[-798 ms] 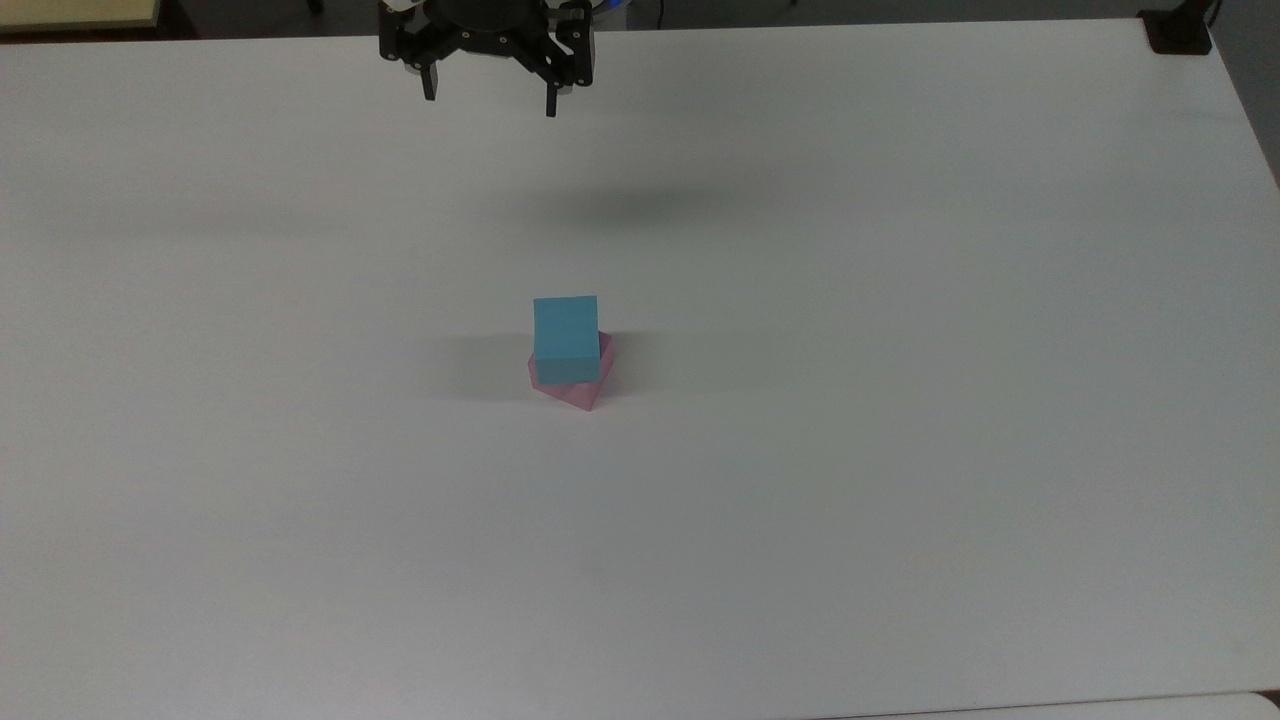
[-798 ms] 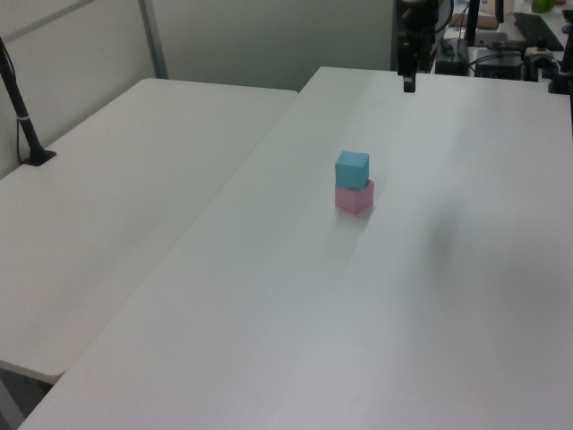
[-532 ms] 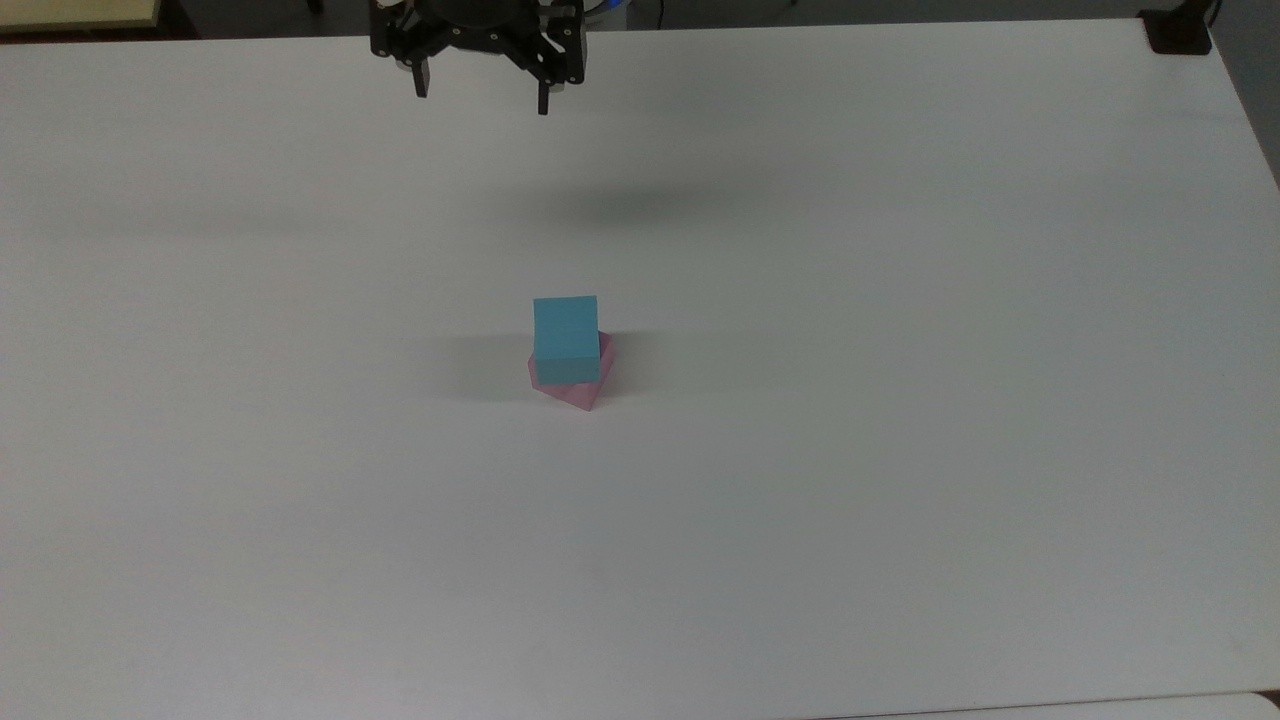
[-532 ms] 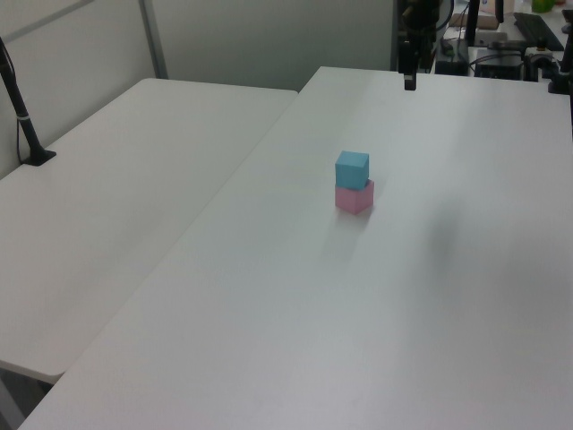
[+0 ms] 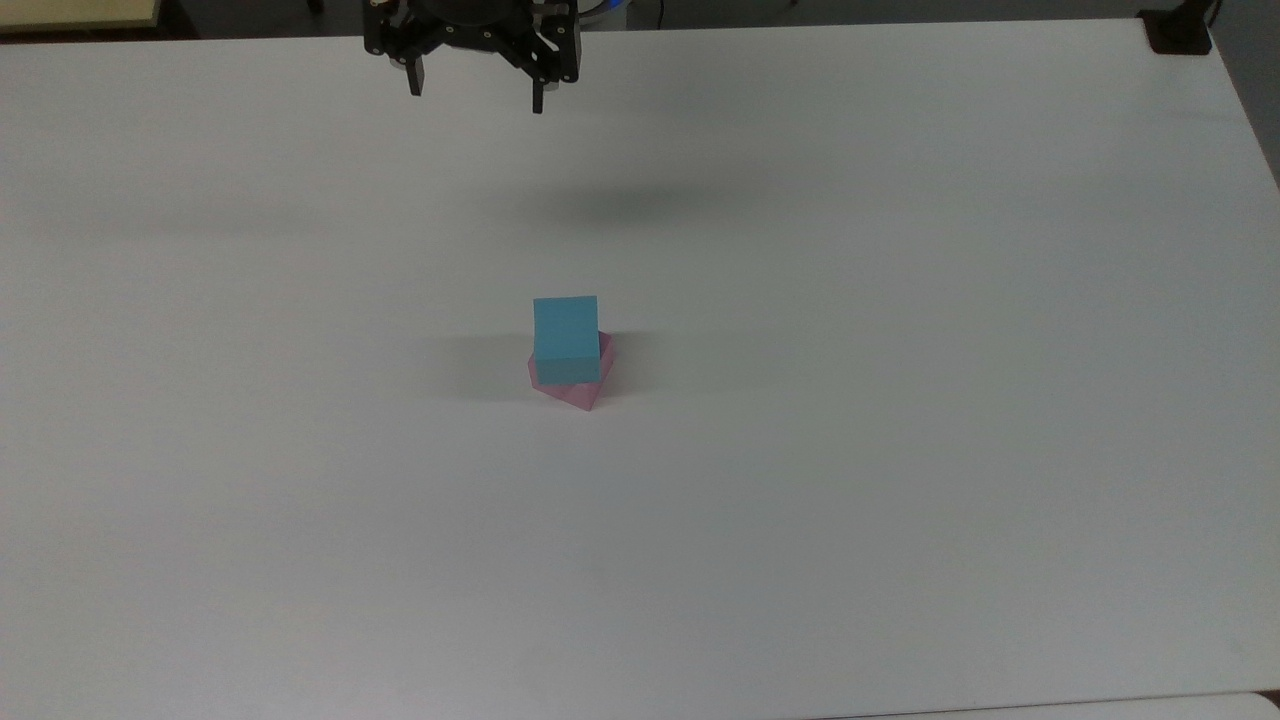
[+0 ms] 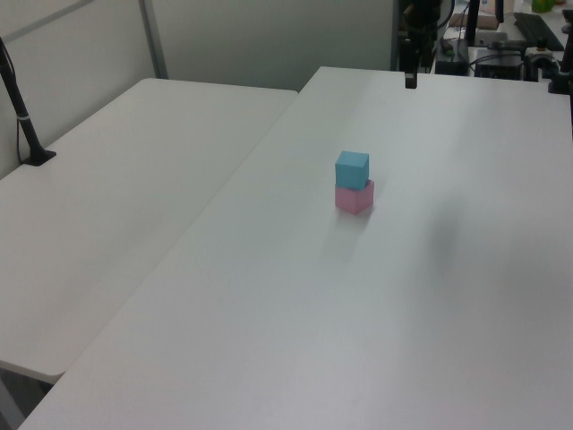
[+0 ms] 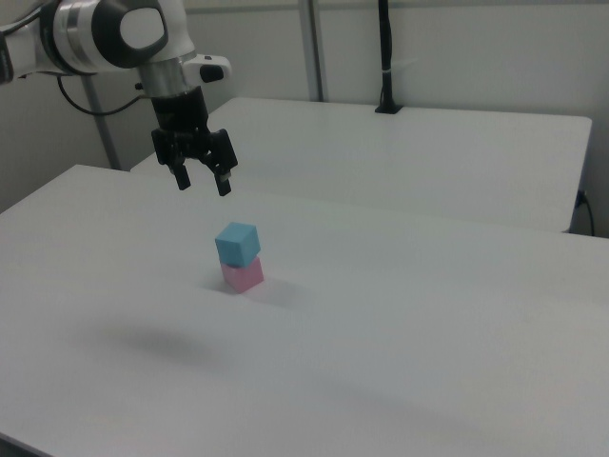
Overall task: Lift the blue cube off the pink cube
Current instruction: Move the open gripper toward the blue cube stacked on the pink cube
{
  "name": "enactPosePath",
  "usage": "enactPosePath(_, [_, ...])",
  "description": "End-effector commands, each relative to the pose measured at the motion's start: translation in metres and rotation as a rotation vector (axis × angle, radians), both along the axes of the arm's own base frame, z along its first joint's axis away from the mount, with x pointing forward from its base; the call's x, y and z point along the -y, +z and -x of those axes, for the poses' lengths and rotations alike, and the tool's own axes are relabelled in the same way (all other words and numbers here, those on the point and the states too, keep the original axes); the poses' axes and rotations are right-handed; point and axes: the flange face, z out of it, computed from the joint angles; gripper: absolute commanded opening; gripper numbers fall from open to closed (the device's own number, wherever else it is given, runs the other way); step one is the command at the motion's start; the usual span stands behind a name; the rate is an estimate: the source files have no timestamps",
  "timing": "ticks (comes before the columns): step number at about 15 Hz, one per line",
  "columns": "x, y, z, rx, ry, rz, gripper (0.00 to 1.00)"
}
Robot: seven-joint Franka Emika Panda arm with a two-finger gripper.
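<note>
**Stack intact, gripper high and wide**

I've got the white table [image 5: 900, 300], the arm [image 7: 105, 29] above it, the gripper [image 5: 475, 100] spread wide, empty, well apart from the blue cube [image 5: 566, 338] sitting, apparently twisted, on the pink cube [image 5: 580, 393].

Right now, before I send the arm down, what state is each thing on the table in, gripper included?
blue cube: stacked on the pink cube, upright, turned at an angle to it, not gripped.
pink cube: flat on the table, underneath the blue cube.
gripper: open, holding nothing, raised above the table, apart from the stack.
</note>
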Motion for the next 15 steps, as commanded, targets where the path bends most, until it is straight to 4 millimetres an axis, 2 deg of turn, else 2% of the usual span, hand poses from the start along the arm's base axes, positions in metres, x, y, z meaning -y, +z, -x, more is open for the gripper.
enactPosePath(1, [0.001,0.003,0.005,-0.002,0.02,-0.003,1.0])
enactPosePath(6, [0.004,0.002,-0.002,0.007,0.098,-0.047,1.0])
enactPosePath(10, [0.004,-0.013,-0.027,0.093,0.115,-0.051,1.0])
enactPosePath(11, [0.003,-0.029,-0.038,0.098,0.119,-0.049,1.0])
enactPosePath(12, [0.002,-0.035,-0.044,0.107,0.12,-0.049,1.0])
enactPosePath(13, [0.0,-0.053,-0.053,0.106,0.115,-0.049,1.0])
enactPosePath(15, [-0.011,-0.078,-0.065,0.1,0.128,-0.055,1.0])
